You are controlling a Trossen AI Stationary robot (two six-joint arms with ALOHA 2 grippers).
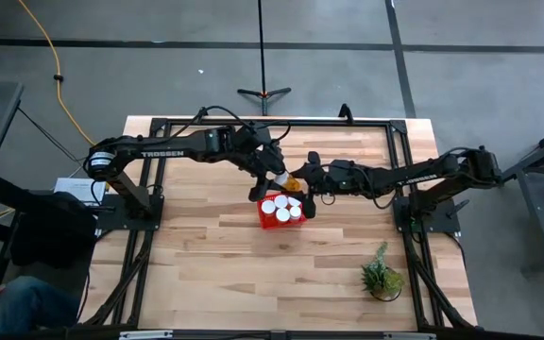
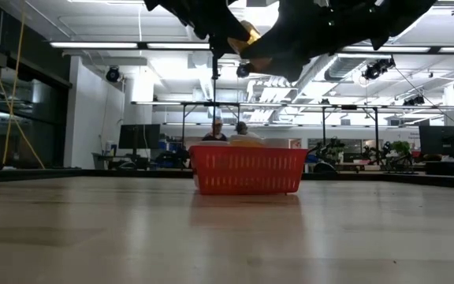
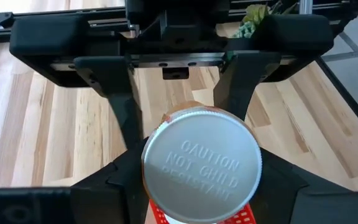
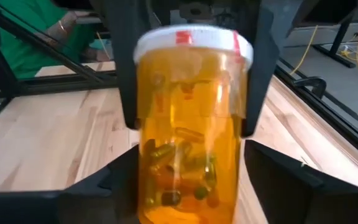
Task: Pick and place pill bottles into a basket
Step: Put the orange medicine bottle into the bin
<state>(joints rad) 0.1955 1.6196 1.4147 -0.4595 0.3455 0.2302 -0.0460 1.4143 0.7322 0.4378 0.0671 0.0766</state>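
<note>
Above the red latticed basket, the left hand pinches an orange translucent pill bottle (white cap, capsules inside); the right hand stands spread around its base.

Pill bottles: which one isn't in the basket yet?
The pill bottle held in the air between the left gripper and the right gripper, above the basket's rim. The other bottles stand inside, white caps up.
</note>
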